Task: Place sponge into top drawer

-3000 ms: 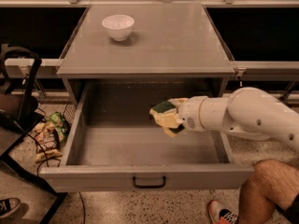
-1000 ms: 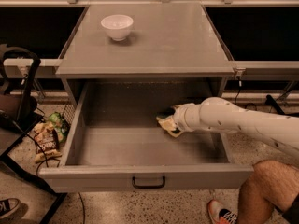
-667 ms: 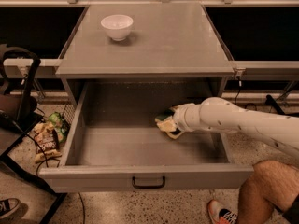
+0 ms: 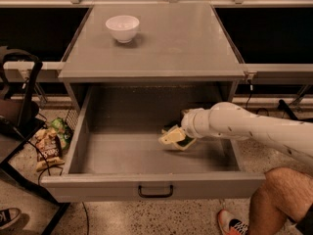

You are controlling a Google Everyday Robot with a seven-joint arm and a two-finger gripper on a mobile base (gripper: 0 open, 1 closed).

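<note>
The top drawer (image 4: 98, 187) of the grey metal cabinet stands pulled out, with a small black handle (image 4: 155, 192) at the centre of its front panel. My white arm reaches in from the right. My gripper (image 4: 180, 134) is low inside the drawer on its right side, open at the sponge (image 4: 171, 136). The sponge is tilted, its dark green side toward the gripper. Whether it touches the drawer floor I cannot tell. One finger shows in front of the sponge.
A white bowl (image 4: 122, 28) sits on the cabinet top (image 4: 186, 38) at the back left. Snack bags (image 4: 48, 143) lie on the floor to the left beside a black frame (image 4: 22, 97). A person's bare leg (image 4: 281, 195) and shoe (image 4: 234, 224) are at the lower right.
My arm has carried the sponge lower into the drawer and slightly to the left. The drawer and the bowl have not moved.
</note>
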